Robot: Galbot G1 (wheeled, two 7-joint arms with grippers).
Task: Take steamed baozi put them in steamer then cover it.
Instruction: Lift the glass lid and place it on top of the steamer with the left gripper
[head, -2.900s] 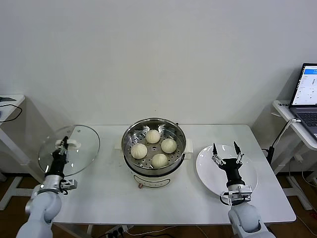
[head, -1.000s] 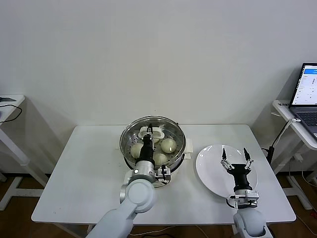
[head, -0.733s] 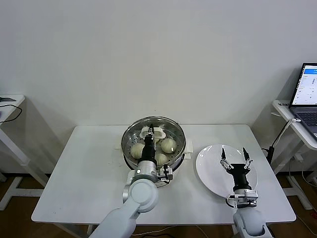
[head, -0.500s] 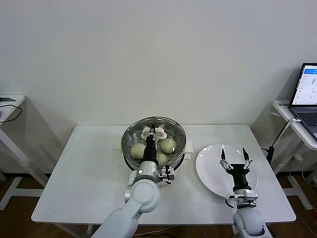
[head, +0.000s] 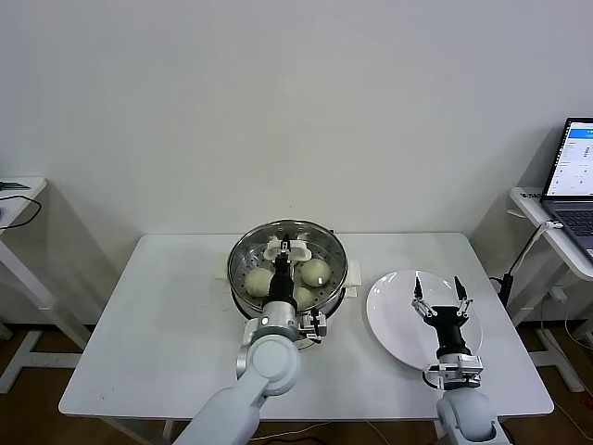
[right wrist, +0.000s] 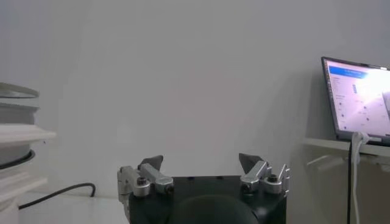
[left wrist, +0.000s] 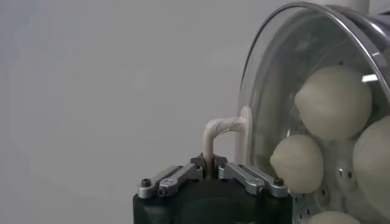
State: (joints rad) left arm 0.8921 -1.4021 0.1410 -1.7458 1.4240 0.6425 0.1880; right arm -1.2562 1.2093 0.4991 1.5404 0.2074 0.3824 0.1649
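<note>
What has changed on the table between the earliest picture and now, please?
The left hand, shut on the cover's handle, carried the cover from the table's left side onto the steamer. The four baozi and white plate stayed put; the open right hand shifted slightly.

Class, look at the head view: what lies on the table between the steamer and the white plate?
Nothing. In the head view, only bare white table separates the steamer from the white plate. The right claw hangs open above the plate, not in that gap.

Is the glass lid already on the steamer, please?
On or nearly on: the cover sits over the steamer, baozi visible through it, left gripper shut on its handle. Full seating: cannot tell.
</note>
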